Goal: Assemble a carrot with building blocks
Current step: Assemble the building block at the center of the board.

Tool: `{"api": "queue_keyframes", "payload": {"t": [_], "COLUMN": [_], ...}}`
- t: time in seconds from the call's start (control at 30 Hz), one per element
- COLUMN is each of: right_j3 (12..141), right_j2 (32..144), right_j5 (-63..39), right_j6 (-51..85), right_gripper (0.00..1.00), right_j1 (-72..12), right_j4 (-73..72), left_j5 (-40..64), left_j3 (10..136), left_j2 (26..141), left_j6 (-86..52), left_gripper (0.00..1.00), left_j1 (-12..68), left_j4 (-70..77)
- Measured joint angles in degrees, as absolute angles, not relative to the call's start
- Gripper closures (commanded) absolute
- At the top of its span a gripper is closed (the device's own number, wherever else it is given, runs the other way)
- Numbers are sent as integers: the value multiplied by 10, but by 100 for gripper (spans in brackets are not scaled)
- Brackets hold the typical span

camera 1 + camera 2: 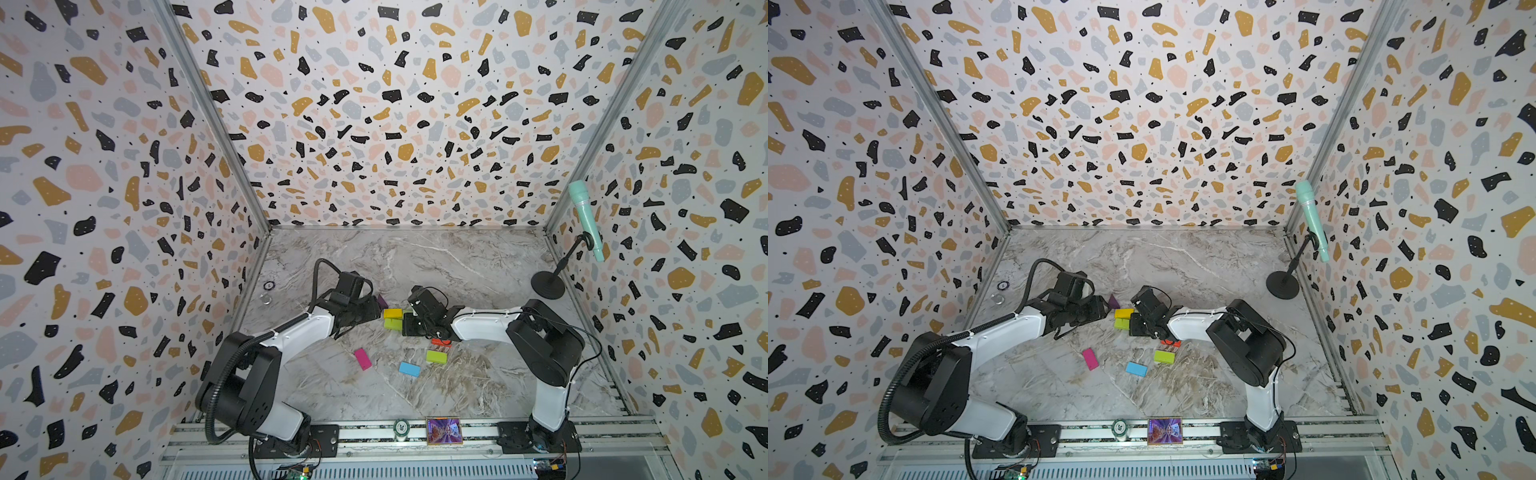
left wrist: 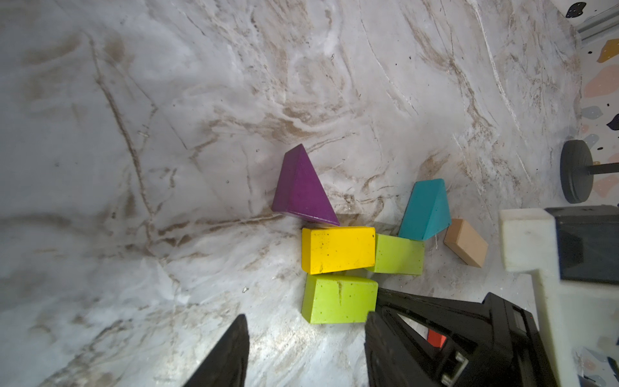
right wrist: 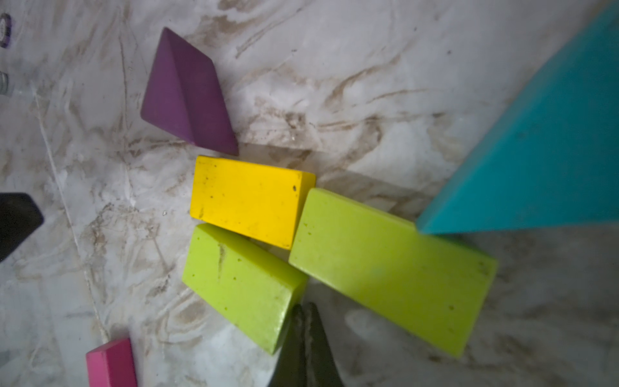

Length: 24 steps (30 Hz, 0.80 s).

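The carrot is a loose cluster: a yellow brick (image 2: 338,249), two lime bricks (image 2: 338,298) (image 2: 398,254), a purple wedge (image 2: 303,191) and a teal wedge (image 2: 427,211), with a tan brick (image 2: 465,246) beside them. In both top views the arms hide part of it. My left gripper (image 2: 306,331) (image 1: 376,311) stands open just left of the cluster, holding nothing. My right gripper (image 3: 304,311) (image 1: 404,325) is shut and empty, its tip against the nearer lime brick (image 3: 241,284). The magenta (image 1: 363,358), blue (image 1: 409,369), lime (image 1: 436,356) and red (image 1: 440,342) building blocks lie loose nearer the front.
A teal microphone (image 1: 584,208) on a black round-based stand (image 1: 548,284) occupies the back right corner. Two small rings (image 1: 269,285) lie by the left wall. A chip (image 1: 401,428) and a small picture card (image 1: 444,430) sit on the front rail.
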State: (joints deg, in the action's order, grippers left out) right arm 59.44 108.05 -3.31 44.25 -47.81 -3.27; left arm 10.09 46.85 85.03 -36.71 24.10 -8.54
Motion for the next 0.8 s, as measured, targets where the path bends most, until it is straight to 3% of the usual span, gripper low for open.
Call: {"api": "queue_keyframes", "payload": {"t": [0.27, 0.33, 0.53, 0.67, 0.8], "right_j3": [591, 582, 547, 515, 501], "right_j2": [1042, 996, 849, 816, 852], "right_j5": [-34, -30, 8, 56, 92], "right_j6": [438, 437, 444, 469, 501], "right_gripper": [93, 84, 45, 38, 32], "right_j1": [-476, -476, -448, -406, -379], "right_j4": [-16, -4, 40, 71, 102], "left_j5": [100, 100, 100, 100, 105], "left_j3": [465, 465, 464, 465, 469], "left_j2": [835, 829, 818, 817, 826], "left_j6": [-369, -369, -368, -364, -353], "left_gripper": [44, 44, 42, 41, 40], "left_j1": [241, 241, 241, 241, 240], "left_j4": [-82, -80, -76, -74, -68]}}
